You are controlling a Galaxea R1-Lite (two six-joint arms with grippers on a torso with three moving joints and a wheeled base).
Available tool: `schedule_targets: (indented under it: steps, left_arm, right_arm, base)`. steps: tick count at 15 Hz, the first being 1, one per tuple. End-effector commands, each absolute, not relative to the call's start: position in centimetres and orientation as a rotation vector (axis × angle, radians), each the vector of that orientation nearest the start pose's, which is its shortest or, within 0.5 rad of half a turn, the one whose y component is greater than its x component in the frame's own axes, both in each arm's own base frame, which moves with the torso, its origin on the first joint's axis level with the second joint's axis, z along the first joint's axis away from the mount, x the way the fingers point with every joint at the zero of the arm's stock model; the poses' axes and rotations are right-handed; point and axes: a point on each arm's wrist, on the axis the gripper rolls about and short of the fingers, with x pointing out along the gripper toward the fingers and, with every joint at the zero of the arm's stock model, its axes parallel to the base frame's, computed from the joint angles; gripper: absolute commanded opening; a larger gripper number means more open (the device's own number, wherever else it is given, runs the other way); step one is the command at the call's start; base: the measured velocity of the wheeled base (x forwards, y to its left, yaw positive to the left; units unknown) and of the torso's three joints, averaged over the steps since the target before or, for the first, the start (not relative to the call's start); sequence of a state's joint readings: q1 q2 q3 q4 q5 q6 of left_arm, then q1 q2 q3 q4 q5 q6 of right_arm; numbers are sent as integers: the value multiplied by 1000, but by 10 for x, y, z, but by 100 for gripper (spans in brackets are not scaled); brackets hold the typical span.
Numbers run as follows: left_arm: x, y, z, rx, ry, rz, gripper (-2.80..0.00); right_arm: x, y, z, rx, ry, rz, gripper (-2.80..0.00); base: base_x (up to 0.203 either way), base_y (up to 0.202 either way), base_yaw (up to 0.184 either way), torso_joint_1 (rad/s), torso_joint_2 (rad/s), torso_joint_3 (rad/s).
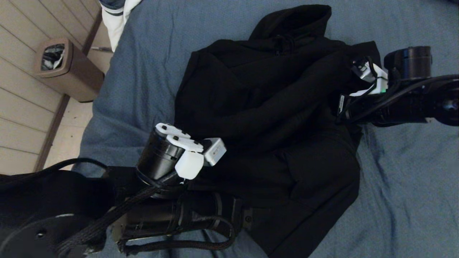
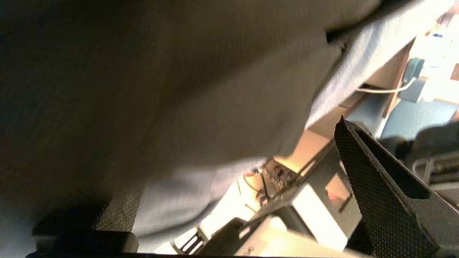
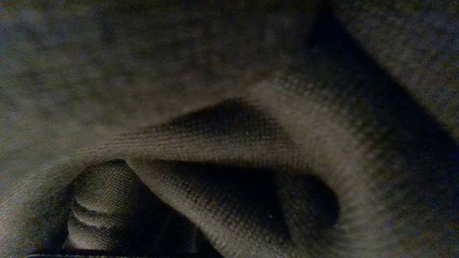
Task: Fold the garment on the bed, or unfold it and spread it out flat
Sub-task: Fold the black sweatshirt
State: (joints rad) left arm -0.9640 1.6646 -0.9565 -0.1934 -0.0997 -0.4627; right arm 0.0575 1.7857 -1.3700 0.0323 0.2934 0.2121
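The garment (image 1: 272, 118), a black hoodie, lies crumpled in the middle of the bed (image 1: 143, 71), hood toward the far side, with folds across its body. My right gripper (image 1: 345, 104) reaches in from the right and is shut on a bunch of cloth at the garment's right edge. In the right wrist view, dark folded fabric (image 3: 229, 143) fills the picture and hides the fingers. My left gripper (image 1: 256, 218) is low over the garment's near hem. In the left wrist view it (image 2: 233, 168) is open and holds nothing, its fingers (image 2: 376, 193) spread wide, with cloth close above.
A brown waste bin (image 1: 68, 70) stands on the pale wood floor left of the bed. A navy and white duvet (image 1: 116, 18) hangs at the far left corner. Bare sheet (image 1: 405, 186) lies to the right of the hoodie. The bed's near edge is close to my arms.
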Motion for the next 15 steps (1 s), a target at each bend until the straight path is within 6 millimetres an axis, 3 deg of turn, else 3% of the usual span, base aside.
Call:
schedule_targets:
  steps: [1,5,15]
  left_arm:
    - [178,-261,184,-182,734,-874,0]
    - [179,-275,167,-132,727,-777,0]
    - [180,-279,171,-173,710,-729,0]
  right_arm:
    - [347,26,245,263,492,292,-280]
    - [346,26,243,264,497,291,-280]
    - [345,23,241,268,502,286,-280]
  base:
    - [0,0,0,0,0,0]
    - [0,0,0,0,0,0]
    - [0,0,0,0,0,0]
